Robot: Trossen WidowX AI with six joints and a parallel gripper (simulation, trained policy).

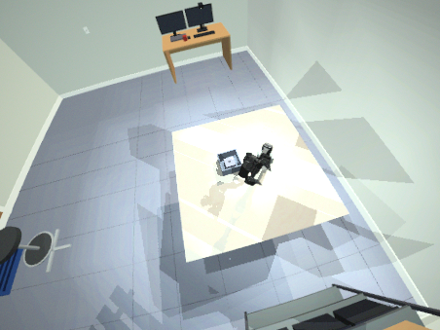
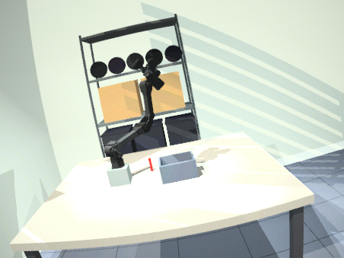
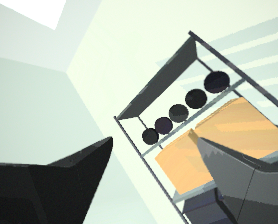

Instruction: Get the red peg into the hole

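The red peg point(image 2: 151, 164) stands upright on the table in the exterior view, between the arm's base and the box. I cannot make it out in the top view. The open grey-blue box point(image 1: 227, 154) point(image 2: 179, 173) stands beside it. The light plate shows inside the box in the top view; the box walls hide it in the exterior view. My gripper point(image 3: 154, 141) is open, with nothing between its fingertips in the wrist view. It is raised high above the table, well away from the peg and box, and faces the shelf. The peg is not in the wrist view.
The arm's base sits on a pale block point(image 2: 119, 176) on the table point(image 1: 200, 221) point(image 2: 114, 218). A shelf rack with dark round spools and cardboard boxes point(image 2: 119, 102) point(image 3: 182, 167) stands behind the table. A desk point(image 1: 197, 40) with two monitors stands against the far wall.
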